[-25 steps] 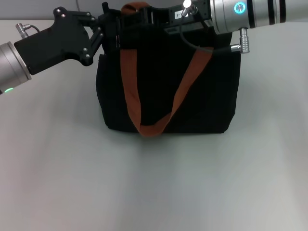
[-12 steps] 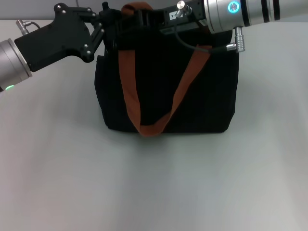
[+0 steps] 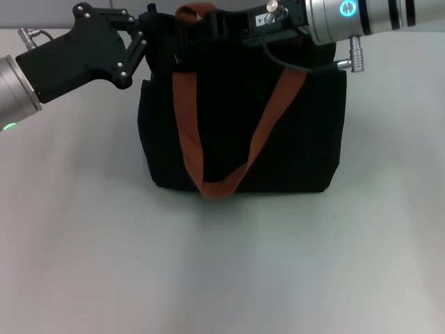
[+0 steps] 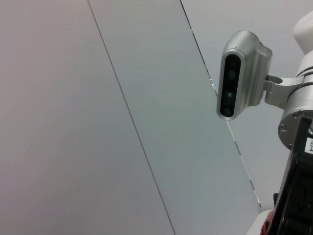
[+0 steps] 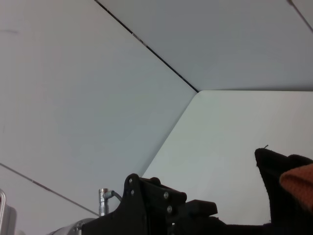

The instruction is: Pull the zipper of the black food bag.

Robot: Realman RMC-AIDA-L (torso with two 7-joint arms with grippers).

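The black food bag stands upright on the table, with its orange-brown straps hanging down the front. My left gripper is at the bag's top left corner, black against the black fabric. My right gripper reaches in from the right and lies along the bag's top edge, close to the left gripper. The zipper is hidden among the grippers and the dark fabric. The right wrist view shows the left gripper, a corner of the bag and a bit of strap.
The pale table spreads in front of and beside the bag. The left wrist view shows wall panels, the right arm's wrist camera and part of the right arm's black housing.
The right arm swayed slightly left along the bag's top, then back right. The left gripper crept a little up. The bag stays in place.
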